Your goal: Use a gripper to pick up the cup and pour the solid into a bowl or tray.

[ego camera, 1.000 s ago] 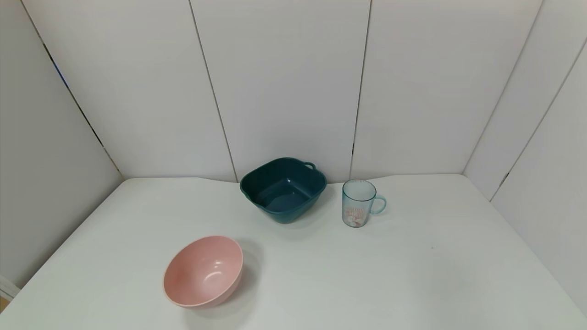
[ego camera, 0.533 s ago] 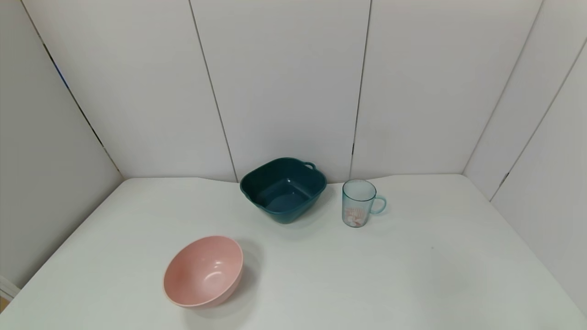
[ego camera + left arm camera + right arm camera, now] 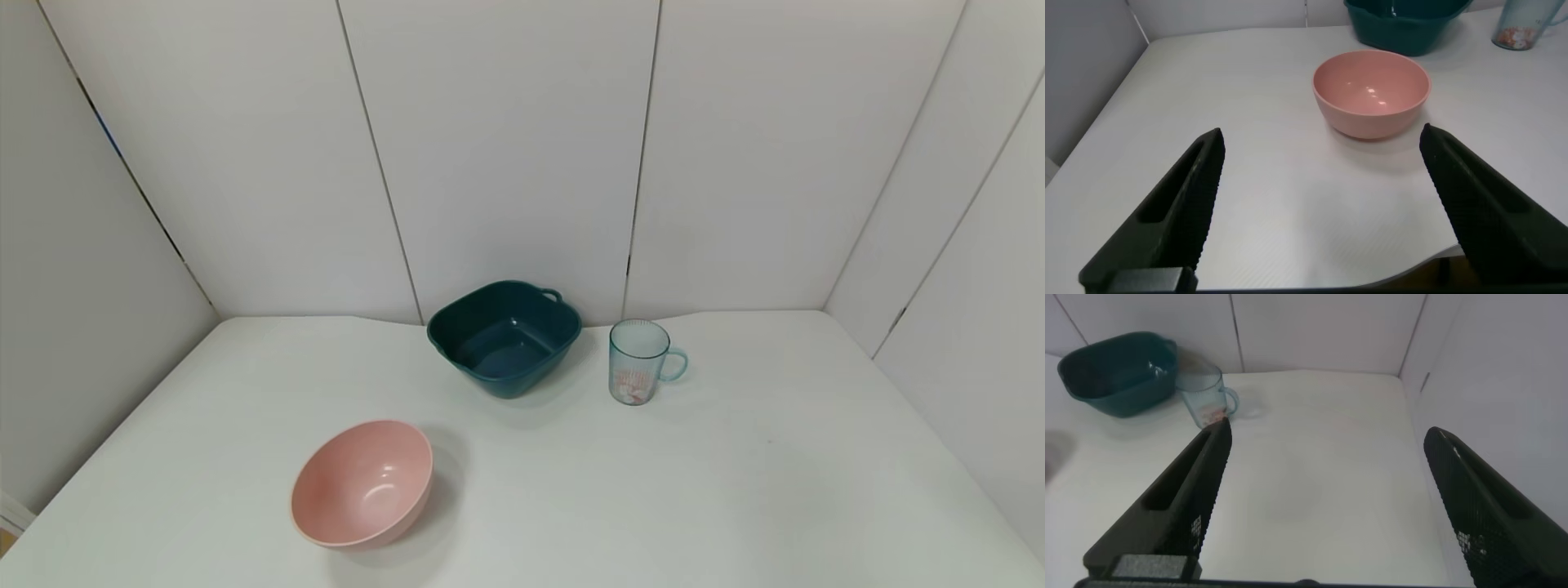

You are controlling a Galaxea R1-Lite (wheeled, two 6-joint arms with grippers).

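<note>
The light-blue ribbed cup (image 3: 638, 362) stands upright at the back of the table, handle to the right, with white and orange-pink pieces (image 3: 631, 389) in its bottom. It also shows in the right wrist view (image 3: 1204, 396) and partly in the left wrist view (image 3: 1525, 23). The dark teal squarish bowl (image 3: 504, 336) sits just left of it, empty. Neither gripper shows in the head view. My left gripper (image 3: 1321, 147) is open and empty over the near table edge. My right gripper (image 3: 1327, 445) is open and empty, well short of the cup.
A round pink bowl (image 3: 362, 482) sits empty at the front left, close before my left gripper (image 3: 1372, 92). White wall panels close the table (image 3: 735, 474) at the back and on both sides.
</note>
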